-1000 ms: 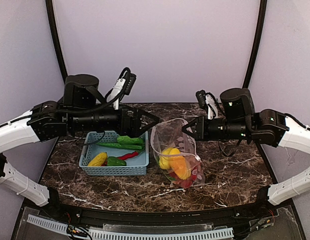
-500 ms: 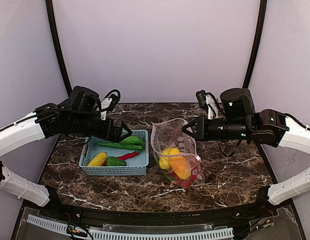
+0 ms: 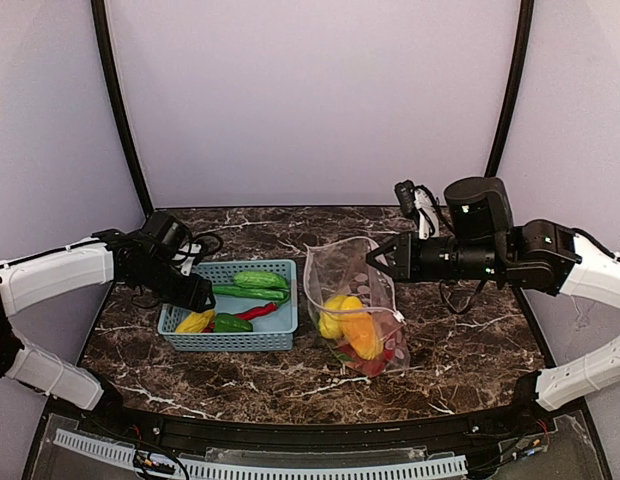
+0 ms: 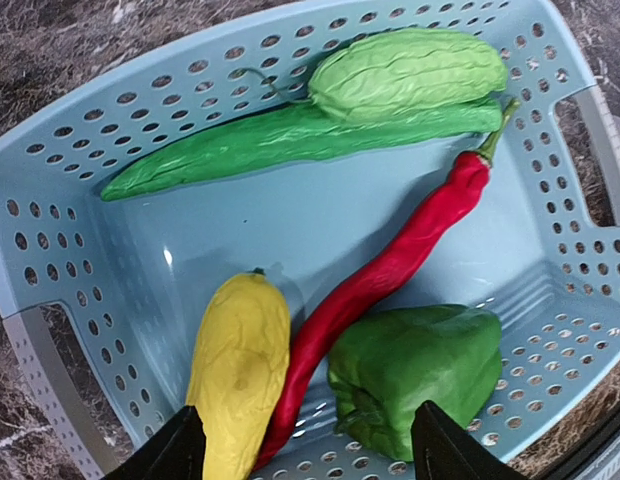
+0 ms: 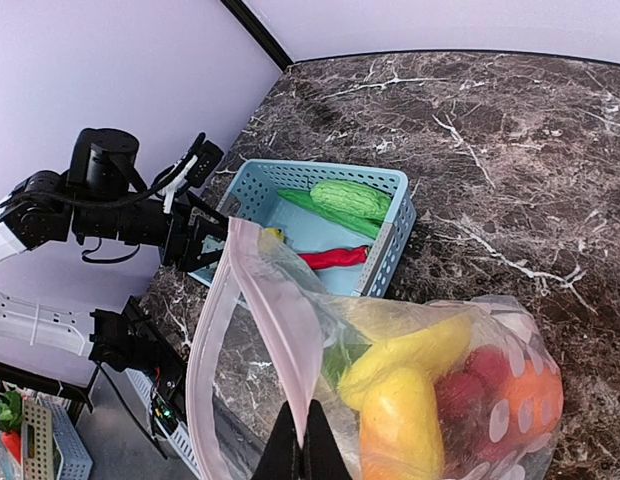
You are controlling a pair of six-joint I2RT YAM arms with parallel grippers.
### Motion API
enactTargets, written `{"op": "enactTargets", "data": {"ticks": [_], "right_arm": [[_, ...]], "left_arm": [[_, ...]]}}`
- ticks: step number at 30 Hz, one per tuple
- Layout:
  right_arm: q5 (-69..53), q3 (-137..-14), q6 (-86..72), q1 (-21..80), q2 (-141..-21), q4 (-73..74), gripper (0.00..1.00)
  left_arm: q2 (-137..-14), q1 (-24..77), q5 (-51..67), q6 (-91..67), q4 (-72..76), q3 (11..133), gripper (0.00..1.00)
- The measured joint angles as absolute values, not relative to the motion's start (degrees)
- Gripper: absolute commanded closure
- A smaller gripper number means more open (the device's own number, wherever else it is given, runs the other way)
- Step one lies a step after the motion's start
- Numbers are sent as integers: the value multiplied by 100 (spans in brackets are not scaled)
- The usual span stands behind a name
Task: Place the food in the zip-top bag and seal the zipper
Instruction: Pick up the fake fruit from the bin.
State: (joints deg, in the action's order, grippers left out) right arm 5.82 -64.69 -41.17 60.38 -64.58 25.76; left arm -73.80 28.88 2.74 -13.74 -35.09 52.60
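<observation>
Zip-top bag (image 3: pixel 342 285), clear and pale-dotted, is propped open at table (image 3: pixel 470 350) centre, with yellow/orange/red food (image 3: pixel 355 332) seen inside. Basket (image 3: pixel 240 341) is set just beside it, toward the left edge. Bag rim is pinched by right gripper (image 3: pixel 373 258); left gripper (image 4: pixel 310 442) is held spread, empty, over basket.

Basket (image 3: pixel 230 342) left of bag (image 3: pixel 335 268), both on table (image 3: pixel 460 340), food (image 3: pixel 356 332) in each

You're looking at a robot lab rig, not a home. Plain lilac backdrop panels (image 3: pixel 320 100) are closing in a marble-look counter (image 3: pixel 470 350), and black frame poles (image 3: pixel 116 100) are running up the corners. A slotted cable duct (image 3: pixel 260 467) w/ loose wiring is lying along the near edge. L arm (image 3: pixel 60 275) & R arm (image 3: pixel 530 255) are hanging over the counter.
</observation>
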Motion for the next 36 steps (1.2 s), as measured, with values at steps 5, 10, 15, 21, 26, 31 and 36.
{"op": "enactTargets", "data": {"ticks": [5, 10, 15, 21, 26, 31, 36], "right_arm": [[585, -6447, -4117, 6023, -6388, 2587, 100], [582, -6447, -4117, 6020, -6383, 2587, 100], [582, -6447, -4115, 6020, -6383, 2587, 100], [582, -6447, -4115, 6010, -6383, 2587, 100], [580, -6447, -4115, 6005, -6383, 2587, 100], [582, -6447, -4117, 6005, -6381, 2587, 100], [582, -6445, -4117, 6005, -6379, 2587, 100]], "left_arm": [[-7636, 2650, 217, -1155, -3481, 5155, 40], [-7946, 2585, 165, -939, -3420, 5074, 42], [-8147, 2556, 10, -808, -3395, 5011, 43], [-8294, 2499, -169, -705, -3385, 5011, 46], [-8427, 2449, -224, -644, -3356, 5011, 49], [-8562, 2447, -174, -613, -3308, 5011, 50], [-8600, 2445, -43, -591, -3284, 5022, 50]]}}
